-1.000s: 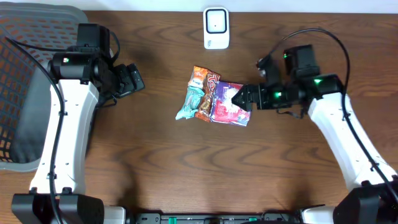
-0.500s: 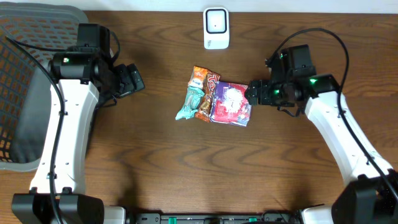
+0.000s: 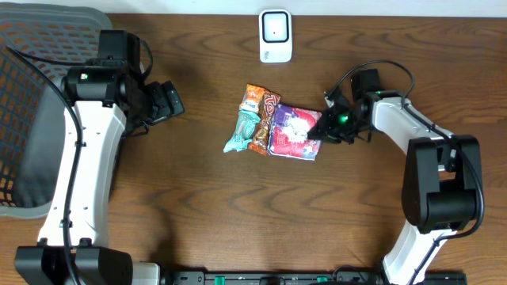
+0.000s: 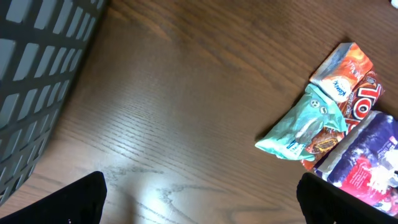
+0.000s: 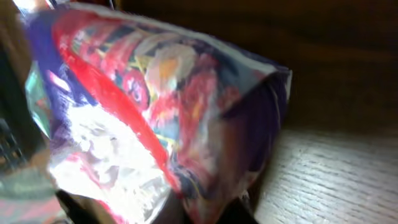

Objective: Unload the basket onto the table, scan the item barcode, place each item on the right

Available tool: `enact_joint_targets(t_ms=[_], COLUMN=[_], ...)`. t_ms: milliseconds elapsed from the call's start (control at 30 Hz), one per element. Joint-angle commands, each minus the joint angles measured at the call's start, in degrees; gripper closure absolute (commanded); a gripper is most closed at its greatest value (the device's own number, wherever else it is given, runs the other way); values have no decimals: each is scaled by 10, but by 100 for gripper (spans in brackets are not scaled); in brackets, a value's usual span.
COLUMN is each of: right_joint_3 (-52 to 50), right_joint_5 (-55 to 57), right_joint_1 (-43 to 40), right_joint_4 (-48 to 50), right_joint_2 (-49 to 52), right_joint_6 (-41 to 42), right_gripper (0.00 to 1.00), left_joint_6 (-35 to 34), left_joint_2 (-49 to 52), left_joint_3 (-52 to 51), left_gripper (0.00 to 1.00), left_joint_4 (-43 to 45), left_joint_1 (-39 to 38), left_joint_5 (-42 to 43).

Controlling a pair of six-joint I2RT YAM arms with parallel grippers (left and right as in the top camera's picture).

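Observation:
A purple and red snack bag lies on the wooden table, the rightmost of four packets, next to a teal packet and an orange packet. My right gripper is at the bag's right edge and shut on it. In the right wrist view the bag fills the frame, its lower edge pinched in the right gripper. No barcode shows. My left gripper stands open over bare wood, left of the pile. In the left wrist view its dark fingertips sit far apart with nothing between them.
A white scanner unit sits at the back edge of the table, behind the packets. A grey mesh basket stands at the far left, also seen as the basket wall in the left wrist view.
My right gripper was open over the purple bag, drew back to the right, then settled at the bag's right edge and shut on it. The left arm has not moved.

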Motion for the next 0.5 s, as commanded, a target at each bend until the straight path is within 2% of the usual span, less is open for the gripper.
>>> enact_joint_targets(t_ms=[0,67,100,167,200,333,400,433,467], right_joint_3=[77,139,165,167,165,165,165,165,165], right_joint_5=[134,331,531,735,770,751,742,709,660], right_joint_1=[-5,6,23,37,38,48,74,97,132], right_joint_4=[-74,-153,-192,-227,-232,-217,-217,-209,-186], right_joint_2=[-55,-94,-113,-111,-105,-68,-42,-35,-30], right_joint_6=[-12,-12,12,40,40,3,10,10,10], right_gripper=[99,99,99,99,99,99,98,91,79], left_joint_6=[1,1,1,1,1,1,1,1,1], left_joint_2=[-4,-4,-4,-4,-4,-4,-4,-4,-4], left_joint_3=[1,1,1,1,1,1,1,1,1], left_gripper=[2,2,2,2,2,2,2,2,2], left_joint_4=[-2,-2,-2,-2,-2,-2,-2,-2,-2], left_joint_1=[2,2,2,2,2,2,2,2,2], left_joint_5=[-5,-5,-5,-5,-5,-5,-5,-5,-5])
